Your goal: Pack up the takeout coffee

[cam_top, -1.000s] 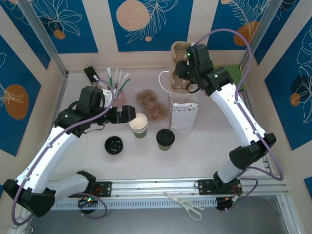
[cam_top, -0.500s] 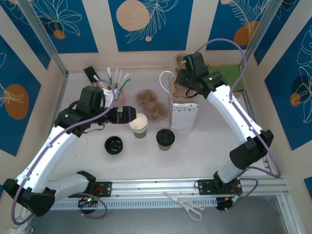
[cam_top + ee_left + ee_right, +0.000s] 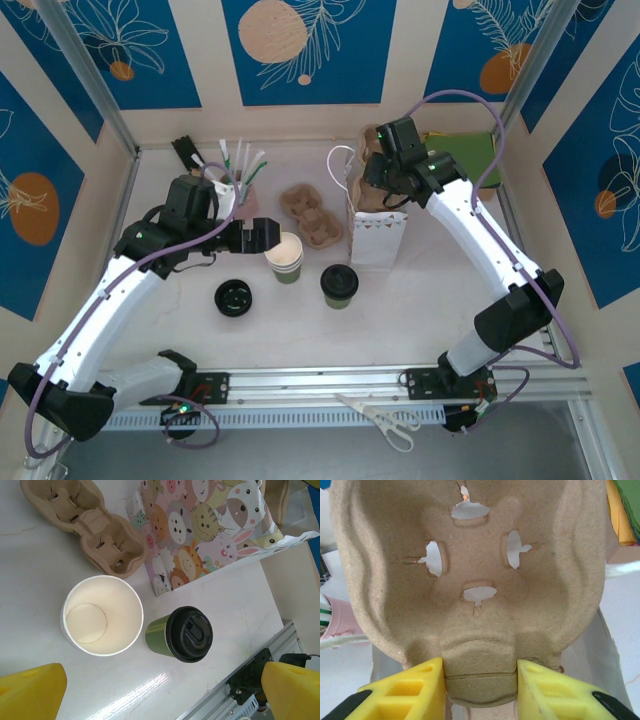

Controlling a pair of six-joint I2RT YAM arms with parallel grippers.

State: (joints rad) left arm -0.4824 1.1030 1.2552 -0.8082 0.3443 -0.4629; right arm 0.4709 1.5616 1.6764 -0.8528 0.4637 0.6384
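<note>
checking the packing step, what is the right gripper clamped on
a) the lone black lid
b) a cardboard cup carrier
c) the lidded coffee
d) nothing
b: the right gripper pinches the edge of the cardboard cup carrier, while the lidded coffee stands on the table.

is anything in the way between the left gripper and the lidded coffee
Yes: the lidless cup stands roughly between the open left gripper and the coffee, close beside the coffee.
</note>
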